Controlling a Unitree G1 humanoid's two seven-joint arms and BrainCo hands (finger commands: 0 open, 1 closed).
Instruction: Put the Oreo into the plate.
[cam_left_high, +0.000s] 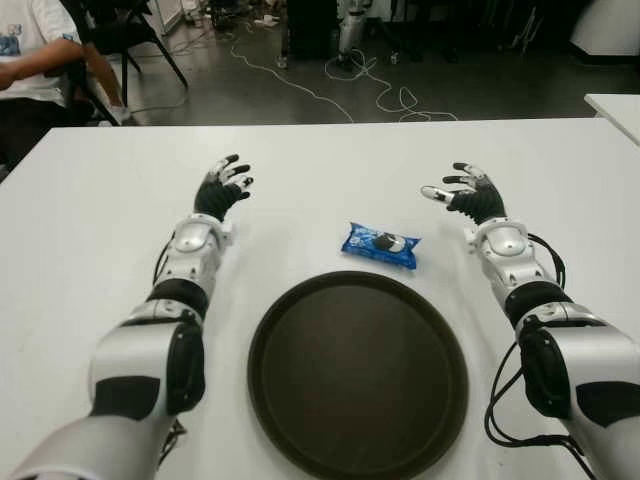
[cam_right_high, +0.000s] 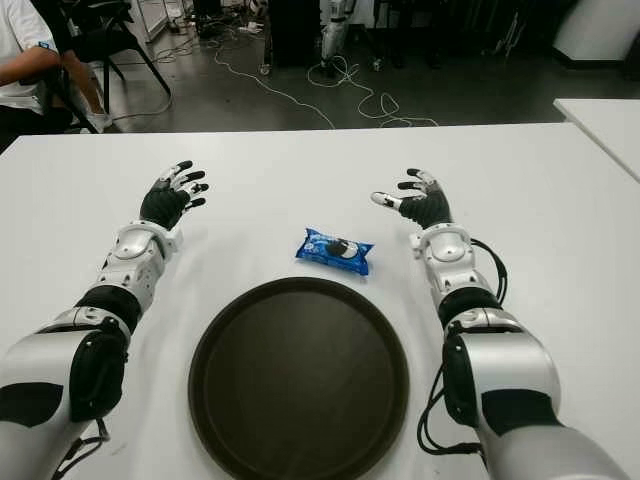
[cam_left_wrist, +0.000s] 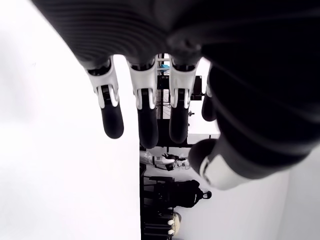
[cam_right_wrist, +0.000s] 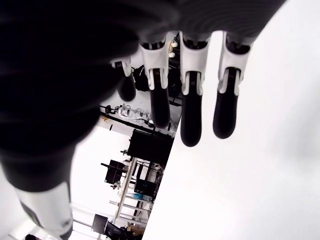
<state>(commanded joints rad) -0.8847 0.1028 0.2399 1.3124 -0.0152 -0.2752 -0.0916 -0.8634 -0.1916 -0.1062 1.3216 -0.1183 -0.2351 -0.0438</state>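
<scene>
centrally, a glossy blue oreo packet (cam_left_high: 381, 245) lies flat on the smooth white table (cam_left_high: 90, 220), just beyond the round, dark, matte plate (cam_left_high: 357, 375). left hand (cam_left_high: 222, 190) and right hand (cam_left_high: 468, 193) flank it, fingers released, holding nothing.

Even overhead light, bright white table (cam_left_high: 320, 170) with soft shadows; wrist views blur each hand's dark palm close to the lens

Blue Oreo pack (cam_left_high: 381, 245), dark brown plate (cam_left_high: 300, 400), white table (cam_left_high: 90, 220)
</scene>
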